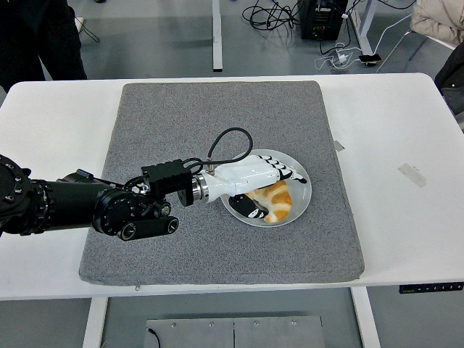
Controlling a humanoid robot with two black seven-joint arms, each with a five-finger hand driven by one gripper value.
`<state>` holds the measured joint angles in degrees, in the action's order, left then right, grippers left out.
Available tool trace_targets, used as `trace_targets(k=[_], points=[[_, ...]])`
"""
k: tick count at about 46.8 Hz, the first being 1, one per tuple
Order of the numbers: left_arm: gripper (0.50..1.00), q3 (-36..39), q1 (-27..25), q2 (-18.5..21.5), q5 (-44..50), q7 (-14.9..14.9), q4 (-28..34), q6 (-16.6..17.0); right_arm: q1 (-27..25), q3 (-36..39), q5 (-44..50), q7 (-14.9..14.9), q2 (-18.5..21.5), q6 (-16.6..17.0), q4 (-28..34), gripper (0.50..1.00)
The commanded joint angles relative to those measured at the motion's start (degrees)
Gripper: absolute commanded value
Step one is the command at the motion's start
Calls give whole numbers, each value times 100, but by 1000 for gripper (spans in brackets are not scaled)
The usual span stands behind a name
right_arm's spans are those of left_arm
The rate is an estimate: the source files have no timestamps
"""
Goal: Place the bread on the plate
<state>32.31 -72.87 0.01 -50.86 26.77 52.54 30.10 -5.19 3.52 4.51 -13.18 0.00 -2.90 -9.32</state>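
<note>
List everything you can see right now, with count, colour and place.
bread: one, orange-brown, on the plate under the robot hand
plate: one, pale grey, right of centre on the mat
mat: one, grey, covering the middle of the table
table: one, white
tape: one clear strip, table's right side
cables: black, on the floor beyond the table
person: one, dark clothes, top left
left robot hand: one, white with black pads, fingers spread over the bread
</note>
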Motion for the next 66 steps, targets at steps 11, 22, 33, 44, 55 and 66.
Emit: trace_targets(k=[11, 22, 33, 44, 55, 66], points=[[939, -734, -61, 420, 111, 232, 371, -153, 0, 0, -3, 0, 0, 0, 0, 1000], [939, -1525, -17, 710, 989, 680, 432, -628, 0, 0, 6, 0, 0, 0, 0, 1000], [939, -2369, 106, 1088, 2352, 823, 424, -1103, 0, 0, -2, 0, 0, 0, 0, 1000], [939, -3423, 501, 1598, 3030, 823, 406, -1121, 0, 0, 6, 0, 0, 0, 0, 1000], [939, -4619, 1047, 1791, 3065, 823, 362, -1156, 0, 0, -3, 0, 0, 0, 0, 1000], [939, -6139, 1855, 1871, 3557, 823, 64, -1419, 0, 0, -2, 0, 0, 0, 0, 1000]])
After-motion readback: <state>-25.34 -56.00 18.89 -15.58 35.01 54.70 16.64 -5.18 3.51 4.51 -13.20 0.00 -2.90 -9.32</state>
